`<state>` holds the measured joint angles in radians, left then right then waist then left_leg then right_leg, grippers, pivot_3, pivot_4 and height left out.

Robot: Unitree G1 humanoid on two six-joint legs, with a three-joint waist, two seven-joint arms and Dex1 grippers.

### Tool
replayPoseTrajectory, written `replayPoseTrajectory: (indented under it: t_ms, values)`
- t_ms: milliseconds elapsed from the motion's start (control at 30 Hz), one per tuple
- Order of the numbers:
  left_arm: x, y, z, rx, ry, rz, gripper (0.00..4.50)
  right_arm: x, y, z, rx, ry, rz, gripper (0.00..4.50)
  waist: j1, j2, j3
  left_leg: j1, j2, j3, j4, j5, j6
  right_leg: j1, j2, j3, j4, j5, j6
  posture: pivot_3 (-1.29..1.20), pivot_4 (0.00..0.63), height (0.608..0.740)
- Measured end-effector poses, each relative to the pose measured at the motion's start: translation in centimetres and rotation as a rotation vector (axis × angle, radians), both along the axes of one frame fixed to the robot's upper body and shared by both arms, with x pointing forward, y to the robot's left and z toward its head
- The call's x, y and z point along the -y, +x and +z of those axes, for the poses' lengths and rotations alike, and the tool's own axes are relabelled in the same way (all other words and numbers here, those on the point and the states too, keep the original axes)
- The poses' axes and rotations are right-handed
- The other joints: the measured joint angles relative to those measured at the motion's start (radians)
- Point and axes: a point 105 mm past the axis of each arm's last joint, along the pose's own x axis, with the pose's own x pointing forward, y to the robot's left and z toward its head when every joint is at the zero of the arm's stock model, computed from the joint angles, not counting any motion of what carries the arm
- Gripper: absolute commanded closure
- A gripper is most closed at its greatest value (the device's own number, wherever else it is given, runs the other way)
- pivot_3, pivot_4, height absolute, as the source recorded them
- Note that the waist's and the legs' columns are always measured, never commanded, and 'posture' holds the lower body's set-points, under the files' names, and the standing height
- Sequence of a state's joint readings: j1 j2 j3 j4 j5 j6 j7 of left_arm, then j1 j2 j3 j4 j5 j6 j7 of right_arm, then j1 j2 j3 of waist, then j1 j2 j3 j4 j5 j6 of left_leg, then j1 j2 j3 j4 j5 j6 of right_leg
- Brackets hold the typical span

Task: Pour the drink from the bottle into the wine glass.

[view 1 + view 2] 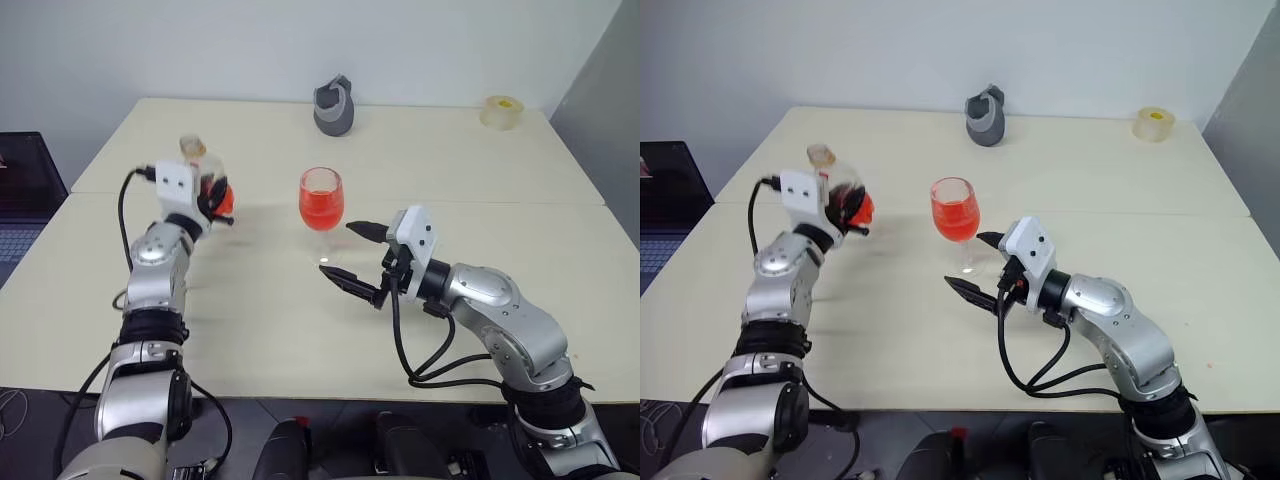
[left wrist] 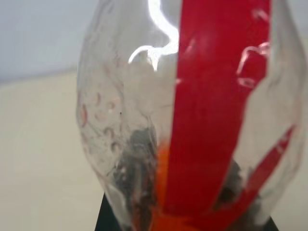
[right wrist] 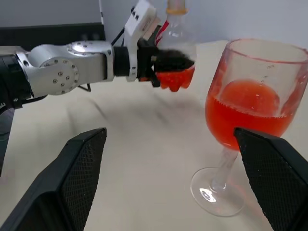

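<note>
Where the worktop (image 1: 520, 300) spreads pale and bare, there stands one wine glass (image 1: 321, 205) near its middle, upright on its round foot, its bowl about half full of the red drink (image 3: 243, 120). One bottle (image 1: 840, 195) is held above the worktop toward the left edge, upright, its yellowish top uppermost and a little of the red drink pooled at its base; the left gripper (image 1: 852, 208) has its jaws clamped tight on the bottle's lower body. The bottle hangs well apart from the glass, to its left. The right gripper (image 1: 360, 258) sits just beside the glass's stem, on the near right side, its two black jaws spread wide and holding nothing. At the far edge stand one grey container (image 1: 334, 108) and, toward the far right corner, one tape roll (image 1: 503, 111).
</note>
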<state>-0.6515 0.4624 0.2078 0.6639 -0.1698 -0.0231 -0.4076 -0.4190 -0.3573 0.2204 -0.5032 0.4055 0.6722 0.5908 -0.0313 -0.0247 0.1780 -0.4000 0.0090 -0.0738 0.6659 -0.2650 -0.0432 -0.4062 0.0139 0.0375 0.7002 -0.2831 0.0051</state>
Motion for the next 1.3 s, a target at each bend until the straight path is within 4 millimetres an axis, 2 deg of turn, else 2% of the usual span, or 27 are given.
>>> replayPoseTrajectory:
  t_ms: [133, 467, 533, 833, 867, 1133, 1300]
  values:
    - [-0.2, -0.1, -1.7, -0.047, -0.021, -0.004, 3.75, -0.6, -0.2, 0.4, -0.012, -0.004, 0.028, 0.0, 0.003, -0.001, -0.001, 0.0, -0.001, 0.0, 0.001, 0.0, 0.0, 0.0, 0.0, 0.0, 0.0, 0.0, 0.0, 0.0, 0.15, 0.74]
    - [-0.4, 0.7, -1.8, -0.045, -0.013, 0.008, 3.75, -0.6, -0.1, 0.4, -0.019, -0.017, 0.027, 0.0, 0.003, -0.001, -0.001, 0.001, 0.0, 0.0, 0.0, 0.0, 0.0, 0.001, 0.0, 0.0, 0.0, 0.0, 0.0, 0.0, 0.15, 0.74]
    - [-0.5, 0.6, -1.9, -0.04, -0.021, 0.012, 2.97, -0.6, -0.1, 0.4, -0.019, -0.017, 0.027, 0.0, 0.003, -0.001, -0.002, 0.001, 0.0, 0.0, 0.0, 0.0, 0.0, 0.001, 0.0, 0.0, 0.001, 0.0, 0.0, 0.0, 0.15, 0.74]
    - [-1.1, -0.2, -2.5, -0.034, -0.095, -0.002, 0.18, -0.7, -0.2, 0.4, -0.019, -0.019, 0.035, 0.0, 0.001, -0.001, -0.001, 0.001, 0.0, 0.0, 0.0, 0.0, 0.0, 0.001, 0.0, 0.0, 0.0, 0.0, 0.0, 0.0, 0.15, 0.74]
    - [-1.1, -0.4, -2.5, -0.036, -0.096, -0.002, 0.01, -0.7, -0.2, 0.4, -0.018, -0.019, 0.038, 0.0, 0.001, -0.001, -0.001, 0.001, 0.0, 0.0, 0.0, 0.0, 0.0, 0.001, 0.0, 0.0, 0.0, 0.0, 0.0, 0.0, 0.15, 0.74]
    - [-1.0, -1.9, -2.4, -0.021, -0.075, -0.02, 0.01, -0.3, -0.2, 0.6, -0.02, -0.01, 0.042, 0.0, 0.001, -0.001, -0.001, 0.001, 0.0, 0.0, -0.001, 0.0, 0.0, 0.001, 0.0, 0.0, 0.0, 0.0, 0.0, 0.0, 0.15, 0.74]
    - [-1.2, -4.4, -2.2, -0.011, -0.05, -0.012, 0.01, 1.3, 0.2, -0.2, -0.055, 0.029, -0.028, 0.0, 0.001, -0.001, -0.001, 0.001, 0.001, 0.0, -0.001, 0.0, 0.0, 0.001, 0.0, 0.001, -0.001, 0.0, 0.0, 0.0, 0.15, 0.74]
